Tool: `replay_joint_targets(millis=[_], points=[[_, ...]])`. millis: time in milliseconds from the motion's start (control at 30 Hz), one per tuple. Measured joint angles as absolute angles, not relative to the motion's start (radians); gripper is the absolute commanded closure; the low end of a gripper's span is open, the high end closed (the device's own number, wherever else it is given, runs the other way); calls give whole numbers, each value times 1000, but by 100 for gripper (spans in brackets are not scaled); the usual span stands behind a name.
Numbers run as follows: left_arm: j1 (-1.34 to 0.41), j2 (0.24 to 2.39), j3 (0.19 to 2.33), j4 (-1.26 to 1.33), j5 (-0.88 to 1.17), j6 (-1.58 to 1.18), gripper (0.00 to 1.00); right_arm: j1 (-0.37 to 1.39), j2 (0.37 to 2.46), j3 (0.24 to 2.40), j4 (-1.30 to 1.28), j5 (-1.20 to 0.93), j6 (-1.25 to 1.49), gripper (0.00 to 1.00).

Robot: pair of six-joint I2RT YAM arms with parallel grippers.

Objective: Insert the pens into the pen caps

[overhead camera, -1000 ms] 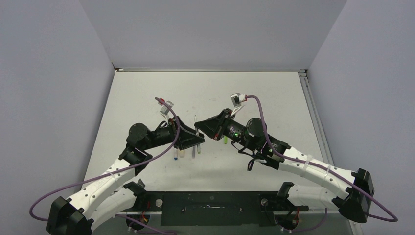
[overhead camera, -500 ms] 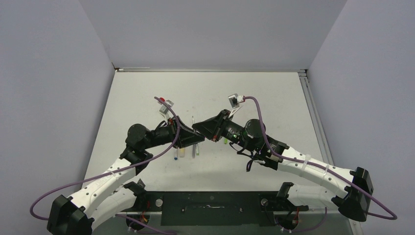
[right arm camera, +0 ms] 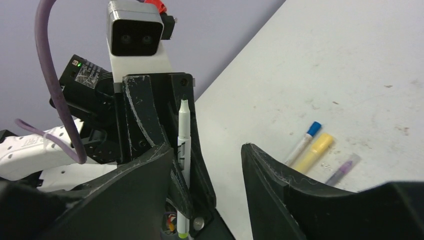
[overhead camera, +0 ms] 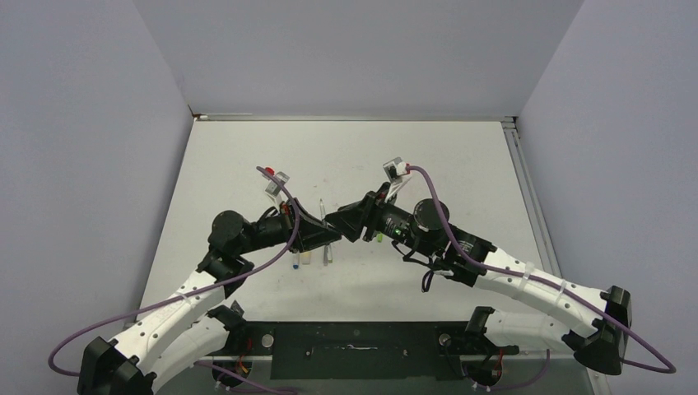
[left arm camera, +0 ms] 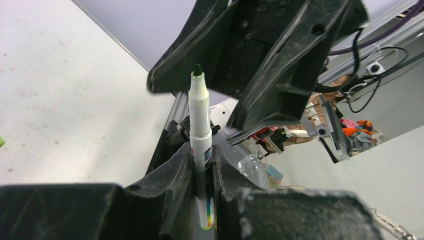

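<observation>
From above, on a matte white table (overhead camera: 428,156) with faint scuffs: left gripper (overhead camera: 317,236) and right gripper (overhead camera: 339,224) nose to nose near the middle, both of angular black plastic. Pinched in the left gripper, a slim green-tipped pen (overhead camera: 319,206) pointing away from the arm bases. Lying just below the grippers, side by side, a blue-tipped pen (overhead camera: 295,262), a thicker yellow marker (overhead camera: 306,258) and a thin purple pen (overhead camera: 327,257); to the right, partly under the right arm, a tiny green cap (overhead camera: 379,238). From the left wrist: rough, scratched black fingers (left arm camera: 177,170) pressed onto the smooth white barrel, dark conical tip upward, a colour-printed label at the grip; tip just short of the right gripper's black underside; no cap made out there. From the right wrist: right jaws spread wide, with nothing seen between them; beyond the gap, the left gripper upright with the pen clamped, pale-green butt end at the bottom, boxy white wrist camera (right arm camera: 136,35) and glossy purple cable (right arm camera: 47,75) above; the three loose pens parallel on the table at right.
</observation>
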State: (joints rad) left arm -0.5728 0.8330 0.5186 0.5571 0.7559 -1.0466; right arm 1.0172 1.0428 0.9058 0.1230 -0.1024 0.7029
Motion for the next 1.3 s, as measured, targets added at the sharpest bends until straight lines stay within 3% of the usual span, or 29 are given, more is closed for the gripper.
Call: replay_joint_targets(millis=[333,600,967,1300], points=[[-525,748,562,168,720,-793,100,1017,959,998,-200,170,575,39],[-522,725,653,-142,679,-572,100,998,1037,1008,-419,380,561,39],[-522,716,682,-357,635,-404,100,882,1233,1008,-520,371,596,36],[-522,720,682,-385,637,-368,100,871,1454,1021,-533,349,643,39]])
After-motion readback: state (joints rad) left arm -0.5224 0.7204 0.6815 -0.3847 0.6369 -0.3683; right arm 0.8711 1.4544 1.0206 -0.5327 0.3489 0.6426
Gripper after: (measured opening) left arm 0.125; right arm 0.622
